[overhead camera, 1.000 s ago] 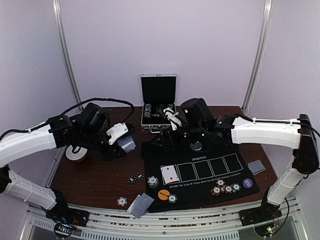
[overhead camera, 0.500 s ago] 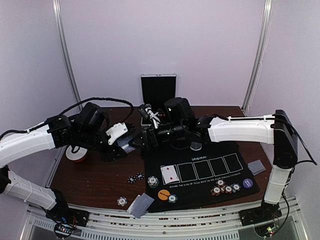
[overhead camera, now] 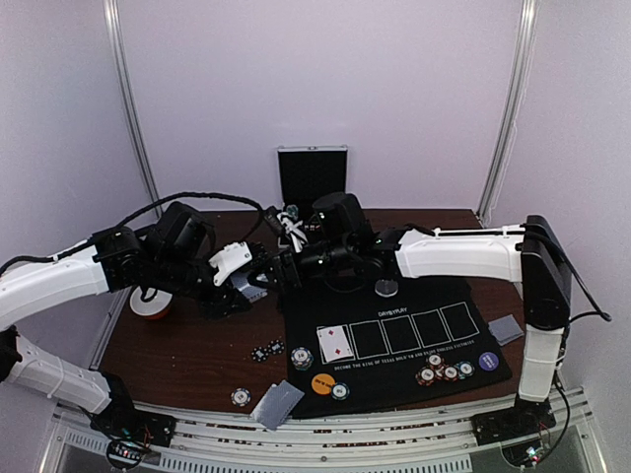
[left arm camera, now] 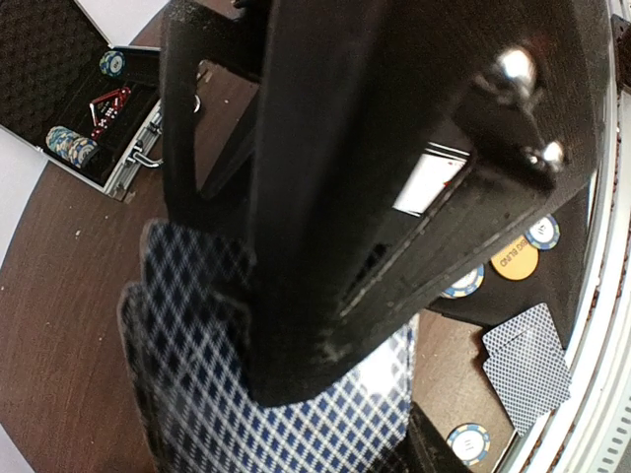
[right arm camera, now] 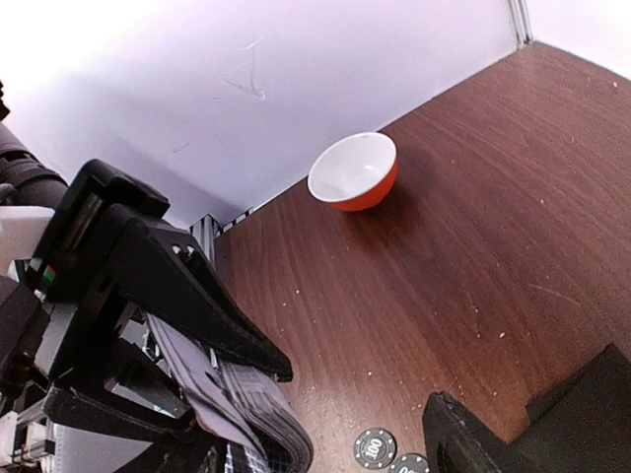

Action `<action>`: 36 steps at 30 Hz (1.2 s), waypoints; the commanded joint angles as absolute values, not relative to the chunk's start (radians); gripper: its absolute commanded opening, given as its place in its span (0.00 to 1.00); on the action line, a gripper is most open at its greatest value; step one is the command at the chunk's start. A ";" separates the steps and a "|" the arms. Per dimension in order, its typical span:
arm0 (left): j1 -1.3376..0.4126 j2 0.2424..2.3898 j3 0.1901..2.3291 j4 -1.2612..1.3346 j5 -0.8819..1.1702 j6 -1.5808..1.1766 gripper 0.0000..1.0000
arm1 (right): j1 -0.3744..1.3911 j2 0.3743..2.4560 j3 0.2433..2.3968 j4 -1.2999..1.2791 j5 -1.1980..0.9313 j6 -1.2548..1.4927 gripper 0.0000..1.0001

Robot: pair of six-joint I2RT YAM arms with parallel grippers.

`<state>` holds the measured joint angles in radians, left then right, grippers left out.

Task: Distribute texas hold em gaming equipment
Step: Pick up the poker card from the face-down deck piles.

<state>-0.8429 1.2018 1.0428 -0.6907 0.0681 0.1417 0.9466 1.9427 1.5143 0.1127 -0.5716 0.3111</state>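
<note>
Bowl: a red-and-white bowl [right arm camera: 355, 175] stands upright on the brown table [overhead camera: 197, 345] at the far left, partly behind the left arm in the overhead view.
Left gripper: the left gripper [overhead camera: 248, 281] is clenched on a deck of cards [left arm camera: 197, 414], held above the table just left of the mat, with the blue diamond backs fanned between its fingers.
Loose chips: two dark chips [overhead camera: 266, 350] lie together on bare wood beside the mat's left edge. A pale chip [overhead camera: 241, 397] sits alone nearer the front.
Face-down cards: face-down cards [overhead camera: 277, 403] overlap by the mat's near-left corner.
Case: the silver case [overhead camera: 312, 182] stands open at the back, with chips in its tray.
Right gripper: the right gripper [overhead camera: 283, 264] reaches far leftward, close to the deck. I cannot tell whether its jaws are apart or closed.
Mat: the black mat [overhead camera: 444, 296] has one face-up card [overhead camera: 335, 343] in its leftmost box.
Orange disc: the orange disc [overhead camera: 322, 383] lies on the mat's near-left part, between two striped chips [overhead camera: 302, 357].
Silver disc: the silver disc [overhead camera: 387, 288] rests at the mat's far edge.
Chip cluster: a chip cluster [overhead camera: 444, 373] sits on the near-right part of the mat.
Purple disc: the purple disc [overhead camera: 488, 361] is just right of that cluster.
Grey cards: grey-backed cards [overhead camera: 506, 328] lie off the mat's right edge.
</note>
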 commanded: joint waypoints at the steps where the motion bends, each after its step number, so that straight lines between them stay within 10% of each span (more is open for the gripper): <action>1: -0.834 1.186 1.069 -0.663 0.087 0.156 0.41 | 0.942 1.894 1.527 0.050 -0.486 0.263 0.64; 20: -0.836 1.196 1.054 -0.660 0.052 0.146 0.40 | 0.941 1.804 1.516 -0.063 -0.477 0.237 0.00; 36: -0.834 1.194 1.051 -0.657 0.024 0.134 0.40 | 0.918 1.554 1.481 -0.413 -0.142 0.094 0.00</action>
<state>-0.8368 1.2018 1.0428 -0.6907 0.0418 0.1413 0.9302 1.6676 1.5078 -0.2386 -0.3691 0.1638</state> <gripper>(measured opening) 0.408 0.017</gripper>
